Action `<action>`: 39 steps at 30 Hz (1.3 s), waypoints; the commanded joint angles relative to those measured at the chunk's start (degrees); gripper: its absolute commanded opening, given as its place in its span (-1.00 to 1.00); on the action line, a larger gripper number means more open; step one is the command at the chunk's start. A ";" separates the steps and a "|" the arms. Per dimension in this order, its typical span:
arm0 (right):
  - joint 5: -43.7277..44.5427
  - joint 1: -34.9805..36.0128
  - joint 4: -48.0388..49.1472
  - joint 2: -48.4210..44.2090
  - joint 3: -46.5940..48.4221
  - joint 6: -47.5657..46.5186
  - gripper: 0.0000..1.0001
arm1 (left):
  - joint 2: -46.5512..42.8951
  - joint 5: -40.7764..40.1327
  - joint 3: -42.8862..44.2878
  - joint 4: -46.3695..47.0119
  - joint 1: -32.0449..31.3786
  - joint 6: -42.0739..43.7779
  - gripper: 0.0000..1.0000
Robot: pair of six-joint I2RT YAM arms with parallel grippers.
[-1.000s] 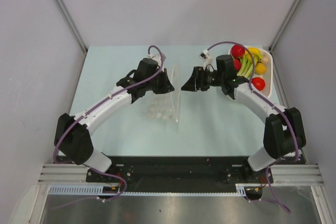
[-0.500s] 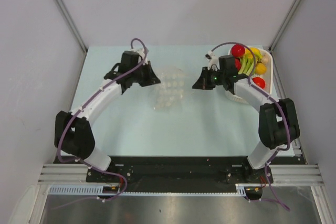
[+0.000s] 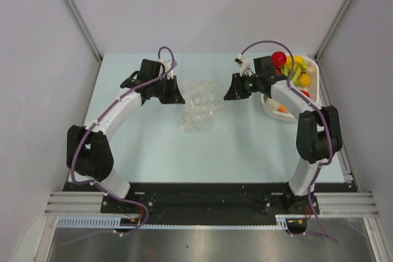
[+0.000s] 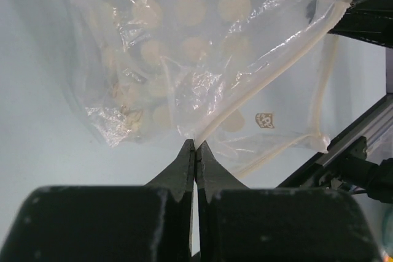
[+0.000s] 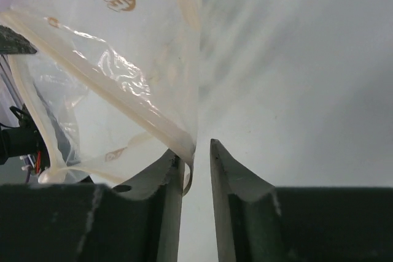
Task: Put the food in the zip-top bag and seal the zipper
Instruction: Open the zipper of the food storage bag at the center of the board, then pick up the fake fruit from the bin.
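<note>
Bag strung between my two pincers, fruit off to my right

My left pincer (image 4: 195, 146) is pressed tight together on the edge of the zip-top bag (image 3: 198, 104), right where the zipper (image 4: 288, 57) runs up and away from my fingertips. My right pincer (image 5: 196, 148) stands a little parted. The bag's whitish strip lies in that narrow gap against one finger only, not clamped from both sides. From above, the crinkled, dotted bag sits on the table (image 3: 245, 145) directly between my two pincers, each just beside one end of it. The food (image 3: 279, 59) is piled in the white basket (image 3: 270, 113) behind my right wrist, well apart from the bag.
</note>
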 commanded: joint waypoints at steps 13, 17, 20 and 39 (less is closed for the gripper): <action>-1.75 -12.16 -8.78 0.86 16.86 -5.68 0.40 | 8.65 4.52 7.95 1.64 -1.95 -8.06 -1.00; 3.52 -16.98 -8.34 1.21 18.43 -6.03 0.53 | 9.61 3.81 8.65 1.64 -3.01 -8.24 -1.00; 8.79 -18.93 -7.90 1.39 18.70 -6.38 0.68 | 10.58 3.55 9.18 1.38 -3.10 -8.15 -1.00; 17.88 -20.61 -5.96 14.83 26.79 -15.08 0.89 | 14.71 4.69 13.13 0.50 -3.01 -6.66 -1.00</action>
